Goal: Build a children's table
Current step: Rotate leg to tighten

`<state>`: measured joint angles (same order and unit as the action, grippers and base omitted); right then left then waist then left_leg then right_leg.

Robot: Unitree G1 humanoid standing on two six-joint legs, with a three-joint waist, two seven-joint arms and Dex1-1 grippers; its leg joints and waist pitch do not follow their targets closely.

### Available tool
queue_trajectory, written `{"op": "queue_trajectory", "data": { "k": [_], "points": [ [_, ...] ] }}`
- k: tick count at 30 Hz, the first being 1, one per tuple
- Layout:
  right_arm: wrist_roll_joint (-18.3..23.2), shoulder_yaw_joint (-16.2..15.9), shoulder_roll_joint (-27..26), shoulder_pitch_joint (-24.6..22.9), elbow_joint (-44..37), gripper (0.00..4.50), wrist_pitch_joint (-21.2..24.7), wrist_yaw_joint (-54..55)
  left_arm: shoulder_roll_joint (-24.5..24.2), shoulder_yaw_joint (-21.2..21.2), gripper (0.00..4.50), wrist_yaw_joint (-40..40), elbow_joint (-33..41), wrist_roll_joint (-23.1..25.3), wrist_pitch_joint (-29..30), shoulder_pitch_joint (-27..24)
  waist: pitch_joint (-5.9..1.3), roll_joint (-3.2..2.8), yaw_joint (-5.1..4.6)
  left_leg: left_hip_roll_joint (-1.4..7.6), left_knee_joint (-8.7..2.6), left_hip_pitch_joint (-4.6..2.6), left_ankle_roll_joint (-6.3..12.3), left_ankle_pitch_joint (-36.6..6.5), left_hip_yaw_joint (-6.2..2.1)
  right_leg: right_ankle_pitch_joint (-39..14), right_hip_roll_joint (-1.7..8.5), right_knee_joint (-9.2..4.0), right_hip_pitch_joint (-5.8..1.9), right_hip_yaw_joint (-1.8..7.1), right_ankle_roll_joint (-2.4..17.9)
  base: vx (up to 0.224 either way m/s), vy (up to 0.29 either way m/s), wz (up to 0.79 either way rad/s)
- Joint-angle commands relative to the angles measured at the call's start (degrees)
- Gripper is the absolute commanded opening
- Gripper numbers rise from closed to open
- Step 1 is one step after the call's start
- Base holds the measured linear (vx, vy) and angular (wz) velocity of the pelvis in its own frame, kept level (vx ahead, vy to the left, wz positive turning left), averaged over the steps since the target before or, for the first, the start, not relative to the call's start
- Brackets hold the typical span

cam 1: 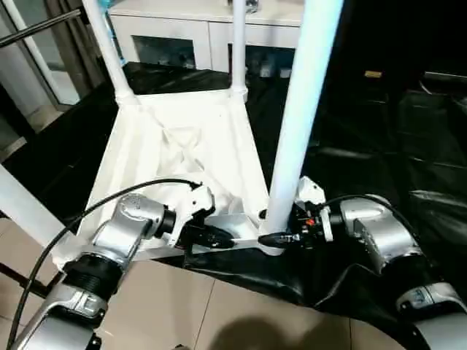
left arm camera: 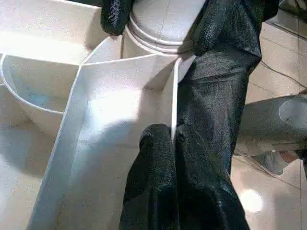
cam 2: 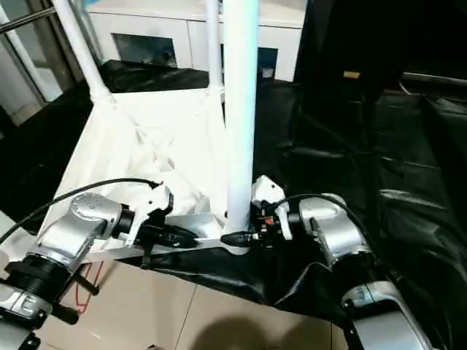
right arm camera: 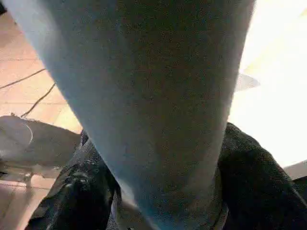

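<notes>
On black sheeting (cam 1: 379, 168) over the tiled floor (cam 1: 219, 313) lay the tabletop (cam 1: 182, 146), upside down w/ ribbed underside up. Four legs stood in its corner sockets: far-left leg (cam 1: 106, 44), far-right leg (cam 1: 238, 44), the near-right leg (cam 1: 303, 109), tall and close to the cam, and the near-left leg, slanting off the picture's edge.

Left gripper (cam 1: 219, 237) reached in along the near edge, fingers (left arm camera: 163, 182) pinched tight on a thin upright rib of the tabletop, just beside the near-right socket. Right gripper (cam 1: 281, 237) sat at the base of the near-right leg, fingers (right arm camera: 76, 191) on either side of it and pressed against it. Behind, a white cabinet (cam 1: 182, 36) w/ glass fronts stood well apart.
</notes>
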<state>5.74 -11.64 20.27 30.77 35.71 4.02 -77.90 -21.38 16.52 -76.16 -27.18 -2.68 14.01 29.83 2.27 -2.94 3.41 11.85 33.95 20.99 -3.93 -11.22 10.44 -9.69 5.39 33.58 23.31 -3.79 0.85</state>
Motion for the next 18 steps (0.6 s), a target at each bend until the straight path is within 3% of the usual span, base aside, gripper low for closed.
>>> {"op": "queue_trajectory", "data": {
  "k": [1, 3, 5, 7, 8, 13, 18],
  "points": [
    [-0.45, -2.20, -0.99, -1.85, -0.53, 2.59, 0.95, -0.02, 2.02, 0.20, 0.00, 1.13, 0.56, -1.98, 0.40, 0.57, -3.62, 0.61, -0.24, 1.29, -3.78, -0.60, 5.42, -7.99, 0.19, -6.88, 2.19, -2.64, -3.09, 1.81, 15.51, 0.000, 0.000, 0.00],
    [-0.45, -1.79, -1.48, -2.40, -0.57, 2.58, 1.15, 1.23, 2.73, -0.48, 0.00, 2.84, 0.27, -1.98, 0.82, 0.58, -3.46, 0.58, -0.09, 1.32, -3.91, -0.64, 5.03, -8.77, 0.20, -8.41, 2.25, -2.86, -3.02, 1.82, 15.14, 0.000, 0.000, 0.00],
    [-1.95, -0.34, -4.17, -3.12, 1.24, 2.58, 0.98, 9.44, 5.16, -2.61, 0.00, 8.71, -1.01, -1.93, 1.50, 1.08, -3.30, 0.64, -0.22, 1.30, -4.05, -0.63, 4.26, -10.24, 0.21, -10.76, 2.26, -3.14, -2.95, 1.86, 14.54, 0.000, 0.000, 0.00],
    [-3.24, 1.73, -7.82, -3.11, 4.12, 2.57, 1.18, 20.34, 7.62, -3.97, 0.00, 14.51, -2.31, -1.09, 2.42, 1.84, -2.81, 0.65, -0.93, 0.96, -4.50, -0.81, 1.50, -14.28, 0.02, -18.07, 2.42, -3.92, -2.74, 1.87, 12.61, 0.000, 0.000, 0.00],
    [-3.30, 2.13, -8.71, -3.06, 4.69, 2.57, 1.80, 22.60, 8.22, -4.09, 0.00, 16.12, -2.72, -0.58, 2.54, 2.11, -2.63, 0.87, -1.46, 0.78, -4.84, -0.76, 0.55, -16.90, -0.32, -23.81, 2.46, -4.44, -2.94, 1.61, 10.32, 0.000, 0.000, 0.00],
    [-4.23, 4.61, -15.22, -2.37, 8.05, 2.56, 4.19, 39.10, 12.89, -5.67, 0.00, 27.85, -6.36, 1.69, 3.90, 4.59, -2.34, 0.96, -2.98, 0.28, -4.68, -1.68, 0.00, -22.08, -0.65, -33.98, 2.35, -6.11, -1.77, 1.33, 5.89, 0.000, 0.000, 0.00],
    [-5.44, 5.01, -18.36, -1.73, 8.99, 2.56, 3.58, 45.13, 14.97, -6.13, 0.00, 30.96, -7.75, 2.16, 2.38, 5.84, -2.18, 0.82, -3.72, 0.08, -4.84, -1.54, 0.51, -24.25, -1.10, -37.73, 2.28, -7.12, -1.47, 0.57, 3.32, 0.000, 0.000, 0.00]
  ]
}}
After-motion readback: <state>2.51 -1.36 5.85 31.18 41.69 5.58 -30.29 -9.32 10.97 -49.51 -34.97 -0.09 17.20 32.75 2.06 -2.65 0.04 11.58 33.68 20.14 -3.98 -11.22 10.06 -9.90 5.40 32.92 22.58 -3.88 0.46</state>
